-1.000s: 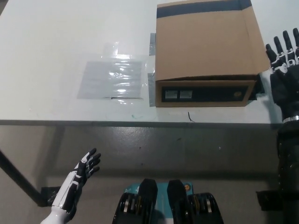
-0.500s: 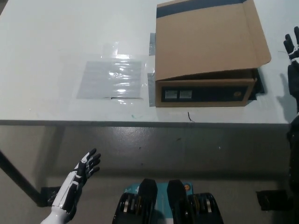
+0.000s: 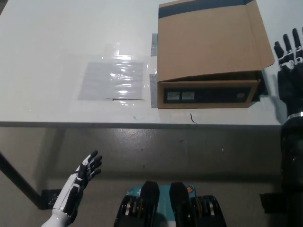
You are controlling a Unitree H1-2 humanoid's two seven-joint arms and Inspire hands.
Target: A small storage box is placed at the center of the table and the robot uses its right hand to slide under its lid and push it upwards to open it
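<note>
Box (image 3: pixel 208 90) sat on the far right part of the bench (image 3: pixel 57 52), its dark front panel facing the robot and its brown cardboard lid (image 3: pixel 208 40) covering the top. A second earlier the lid lay lower at its right front corner; half a second earlier that corner had lifted, and it was still raised at this moment, with a thin dark gap showing under the lid's front edge toward the right side. So the lid was cracked open but nowhere near folded back, and I judged the opening as barely begun.

Right hand (image 3: pixel 289 71) stood just beside the box's right edge, black fingers (image 3: pixel 286 47) spread and pointing up, holding nothing. It had swung out toward the picture's right edge half a second earlier and had come back in close to the lifted corner. Whether any fingertip touched the lid could not be told. The likely next need was to get the fingers under that raised corner and push upward.

Left hand (image 3: pixel 78 182) hung low below the bench edge at the lower left, fingers apart and empty, unchanged. A clear plastic sheet (image 3: pixel 113 80) lay flat on the bench to the left of the box, and grey tape (image 3: pixel 154 45) showed at the box's left side.
</note>
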